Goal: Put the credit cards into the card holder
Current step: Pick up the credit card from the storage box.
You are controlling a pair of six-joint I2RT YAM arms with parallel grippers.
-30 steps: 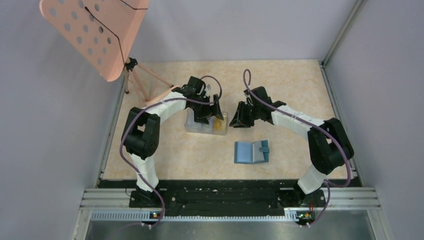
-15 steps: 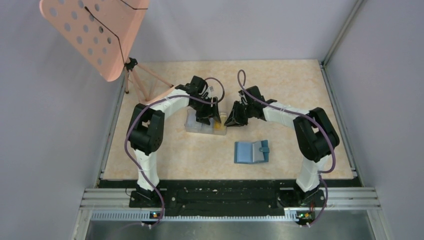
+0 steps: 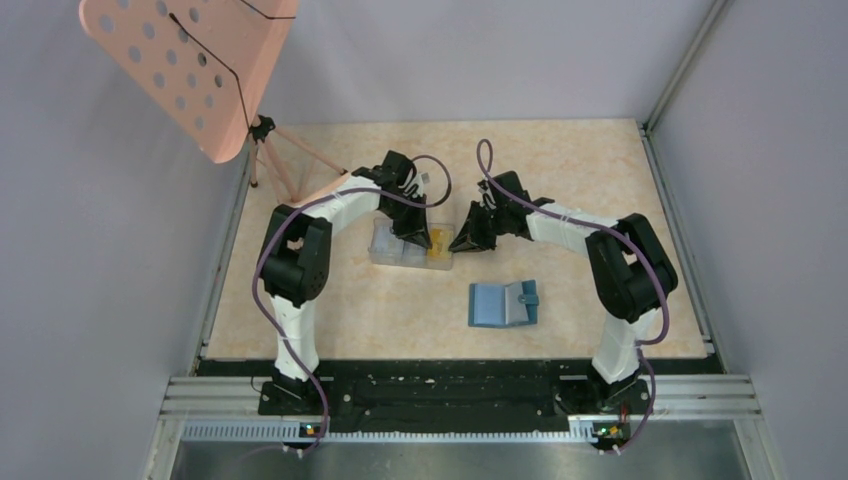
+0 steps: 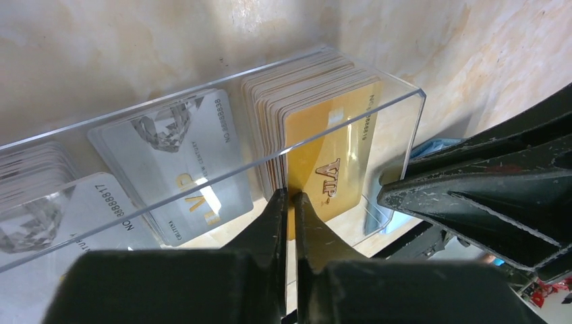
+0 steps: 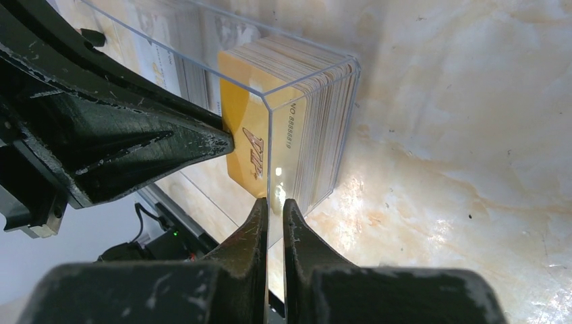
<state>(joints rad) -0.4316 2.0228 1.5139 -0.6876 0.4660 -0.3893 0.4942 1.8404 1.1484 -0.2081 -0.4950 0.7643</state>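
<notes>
Credit cards [image 4: 297,88]: thin, glossy plastic rectangles, standing on edge and packed face to face in a dense stack. They fill the right-end compartment of the clear box [image 4: 405,135]. The front one is a gold card [image 4: 337,155] with "VIP" lettering, its face flat against the box's long wall and its printed number running along a long side. The next compartments hold silver-grey cards [image 4: 182,155], leaning back.

The box is hard transparent plastic with sharp edges. Its long axis runs left-right, about mid-tabletop and slightly left of centre.

Left gripper [image 4: 290,202]: black fingers pressed together, close to the gold card's edge. Right gripper [image 5: 273,206]: fingers pressed together on the box's thin end wall at the gold compartment's corner. The two grippers crowd the same box end, nearly touching.

Card holder [image 3: 498,303]: teal-blue and soft-looking, lying open and flat with its lighter pocketed inside facing up. The snap tab [image 3: 529,293] sits on its right side. It is nearer the tabletop's [image 3: 580,180] near edge, well apart from the box, with nothing on it.

A pink perforated stand [image 3: 190,70] is at the far-left corner.
</notes>
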